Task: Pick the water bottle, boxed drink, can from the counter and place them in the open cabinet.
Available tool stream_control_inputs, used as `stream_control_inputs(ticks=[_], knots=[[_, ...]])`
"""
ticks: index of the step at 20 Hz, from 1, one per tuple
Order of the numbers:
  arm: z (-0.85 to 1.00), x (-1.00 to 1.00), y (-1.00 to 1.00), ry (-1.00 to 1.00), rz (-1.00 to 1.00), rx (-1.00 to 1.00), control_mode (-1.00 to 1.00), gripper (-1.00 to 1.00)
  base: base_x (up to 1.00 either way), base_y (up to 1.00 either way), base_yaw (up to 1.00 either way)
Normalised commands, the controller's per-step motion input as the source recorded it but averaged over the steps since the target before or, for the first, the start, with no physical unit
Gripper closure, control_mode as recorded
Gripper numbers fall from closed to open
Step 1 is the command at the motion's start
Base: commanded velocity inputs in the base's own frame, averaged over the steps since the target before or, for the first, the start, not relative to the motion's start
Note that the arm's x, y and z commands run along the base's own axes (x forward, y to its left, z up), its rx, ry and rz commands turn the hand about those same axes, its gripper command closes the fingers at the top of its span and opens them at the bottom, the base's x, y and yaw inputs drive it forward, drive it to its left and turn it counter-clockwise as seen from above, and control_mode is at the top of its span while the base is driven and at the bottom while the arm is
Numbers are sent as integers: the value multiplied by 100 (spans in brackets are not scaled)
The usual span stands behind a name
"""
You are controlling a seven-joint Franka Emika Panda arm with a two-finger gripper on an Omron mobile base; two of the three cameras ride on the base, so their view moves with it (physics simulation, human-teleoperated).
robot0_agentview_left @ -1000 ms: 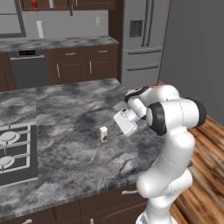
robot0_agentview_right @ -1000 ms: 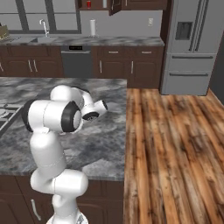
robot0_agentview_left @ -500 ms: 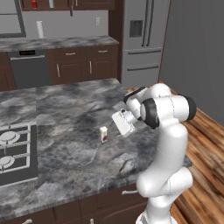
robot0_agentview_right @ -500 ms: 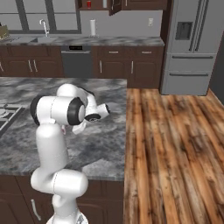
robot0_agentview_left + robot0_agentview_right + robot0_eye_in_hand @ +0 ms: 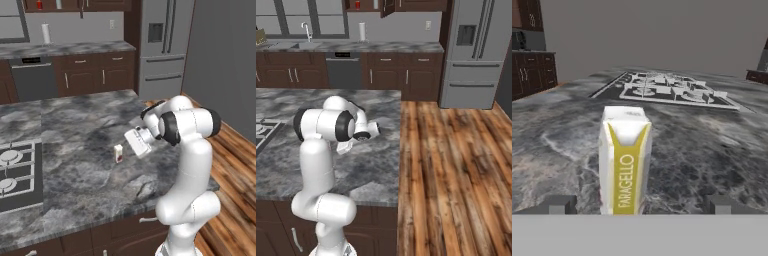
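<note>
Presently, surface: grey marbled counter (image 5: 80, 125), gas cooktop (image 5: 15, 172) set in at its left.
Room: wood floor (image 5: 456, 165), fridge (image 5: 476, 50), wall cabinet (image 5: 396, 5) open.
Boxed drink (image 5: 118, 153): upright mid-counter, bare stone all round.
Label: "FARAGELLO", yellow stripe.
Gripper (image 5: 131, 146): jaws spread wide, unloaded, just beside the carton.

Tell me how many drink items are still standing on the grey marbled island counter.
1: the small cream-and-yellow boxed drink stands upright mid-counter, right of the gas cooktop, just ahead of the open gripper. Others may be hidden behind the arm.
</note>
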Motion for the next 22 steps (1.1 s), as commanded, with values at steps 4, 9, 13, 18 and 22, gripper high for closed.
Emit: stream_control_inputs(ticks=[4,9,13,18,22], knots=[[-3,-1,9,6,5,3,-100,-100,0,0,0],[-16,0,6,4,5,1,-100,-100,0,0,0],[-21,-1,12,0,5,0,-100,-100,0,0,0],[-4,0,14,0,4,1,-100,-100,0,0,0],[0,-3,19,0,4,4,-100,-100,0,0,0]])
